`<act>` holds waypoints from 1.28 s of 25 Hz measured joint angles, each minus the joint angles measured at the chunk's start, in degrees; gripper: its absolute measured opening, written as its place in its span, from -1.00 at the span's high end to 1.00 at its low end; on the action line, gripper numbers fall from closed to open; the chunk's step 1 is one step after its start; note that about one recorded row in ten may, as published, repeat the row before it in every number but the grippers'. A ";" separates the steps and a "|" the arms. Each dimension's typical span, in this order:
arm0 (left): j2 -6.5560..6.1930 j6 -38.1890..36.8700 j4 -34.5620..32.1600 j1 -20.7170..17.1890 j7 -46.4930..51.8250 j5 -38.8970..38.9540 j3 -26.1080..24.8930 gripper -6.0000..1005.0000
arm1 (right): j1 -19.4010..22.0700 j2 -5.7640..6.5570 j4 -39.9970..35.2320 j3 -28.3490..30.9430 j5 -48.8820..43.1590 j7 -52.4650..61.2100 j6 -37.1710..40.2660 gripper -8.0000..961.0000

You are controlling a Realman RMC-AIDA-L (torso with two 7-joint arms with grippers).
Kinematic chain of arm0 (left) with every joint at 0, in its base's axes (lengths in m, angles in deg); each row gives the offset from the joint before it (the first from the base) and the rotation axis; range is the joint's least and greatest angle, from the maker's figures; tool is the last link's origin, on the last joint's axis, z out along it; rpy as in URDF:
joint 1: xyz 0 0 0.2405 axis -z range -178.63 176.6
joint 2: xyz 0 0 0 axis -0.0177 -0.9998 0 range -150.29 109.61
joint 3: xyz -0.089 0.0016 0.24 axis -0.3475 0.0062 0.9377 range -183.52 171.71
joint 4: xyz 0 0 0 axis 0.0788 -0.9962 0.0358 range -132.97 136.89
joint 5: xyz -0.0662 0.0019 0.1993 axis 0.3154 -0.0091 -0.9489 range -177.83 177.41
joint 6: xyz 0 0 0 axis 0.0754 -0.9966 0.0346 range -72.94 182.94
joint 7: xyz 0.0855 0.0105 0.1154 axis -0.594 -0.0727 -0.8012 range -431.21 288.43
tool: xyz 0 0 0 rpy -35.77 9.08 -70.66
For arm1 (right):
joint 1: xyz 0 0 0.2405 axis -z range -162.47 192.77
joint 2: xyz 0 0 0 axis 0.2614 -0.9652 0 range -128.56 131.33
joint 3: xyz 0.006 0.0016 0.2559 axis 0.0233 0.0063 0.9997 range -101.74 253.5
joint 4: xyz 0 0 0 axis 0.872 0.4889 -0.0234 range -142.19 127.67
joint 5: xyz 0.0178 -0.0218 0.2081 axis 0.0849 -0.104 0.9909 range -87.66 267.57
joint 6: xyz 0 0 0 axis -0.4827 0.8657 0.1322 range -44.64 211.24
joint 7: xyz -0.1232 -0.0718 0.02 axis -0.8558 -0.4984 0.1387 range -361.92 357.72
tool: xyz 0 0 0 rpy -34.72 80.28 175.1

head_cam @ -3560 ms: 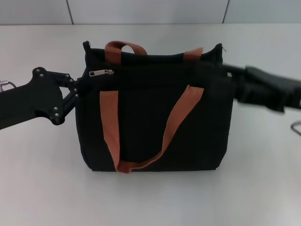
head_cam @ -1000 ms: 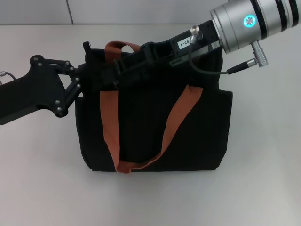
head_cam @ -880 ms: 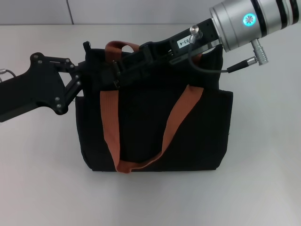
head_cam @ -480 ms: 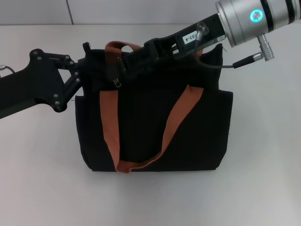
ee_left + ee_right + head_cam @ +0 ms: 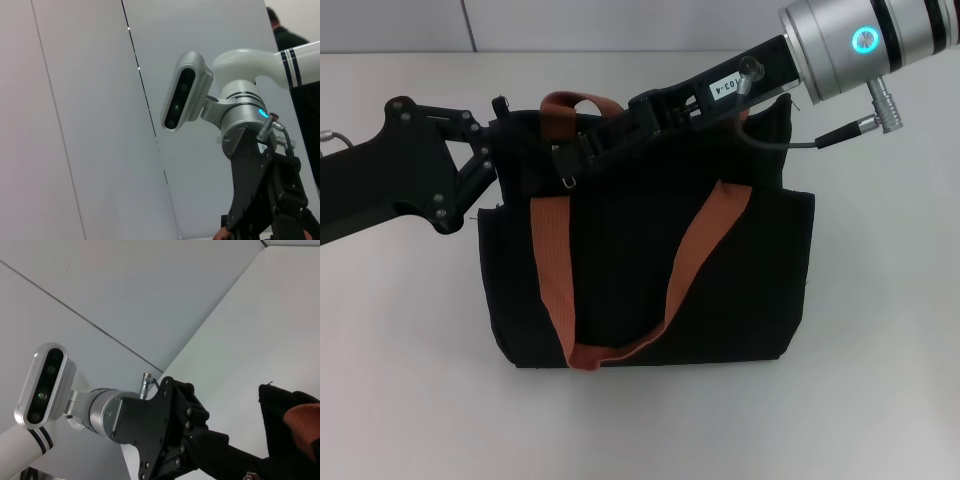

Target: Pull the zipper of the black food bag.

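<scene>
From the head camera we see the black food bag standing upright on the pale table, its two orange-brown handles showing, one draped down the front panel and one arching at the far upper edge. Our left gripper reaches in from the left and presses against the bag's upper left corner; its fingertips merge with the black fabric, but they are nearly shut and pinch the cloth. Our right gripper comes across the top of the bag from the upper right, its silver wrist with a lit blue ring up by the frame's corner. The zipper hangs as a small silver tab just under those fingertips, on the upper edge left of centre, beside the front handle's left strap. The fingertips are at the tab (black on black, so we cannot say for sure how far they are parted or whether they grip it).

From the left wrist camera we see mostly the grey wall panels, and across from us the right arm with its wrist camera and blue light.

From the right wrist camera we see the left arm reaching toward a corner of the bag, with a strip of orange handle beside it.
</scene>
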State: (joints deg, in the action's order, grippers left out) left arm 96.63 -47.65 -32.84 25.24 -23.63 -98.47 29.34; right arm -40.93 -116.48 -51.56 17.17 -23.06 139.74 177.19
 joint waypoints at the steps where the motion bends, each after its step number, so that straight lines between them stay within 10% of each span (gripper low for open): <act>1: 0.00 0.00 0.00 0.09 0.12 0.00 0.00 0.94 | -0.01 -0.02 0.00 0.00 -0.01 -0.13 0.00 -0.28; 32: 0.48 0.63 0.00 3.94 4.80 -0.10 0.42 0.94 | 0.08 -0.77 -0.27 -1.67 -0.19 -0.87 -2.22 0.21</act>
State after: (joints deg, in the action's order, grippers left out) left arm 97.11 -47.02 -32.84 29.18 -18.83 -98.56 29.76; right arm -40.85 -117.25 -51.83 15.50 -23.25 138.87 174.97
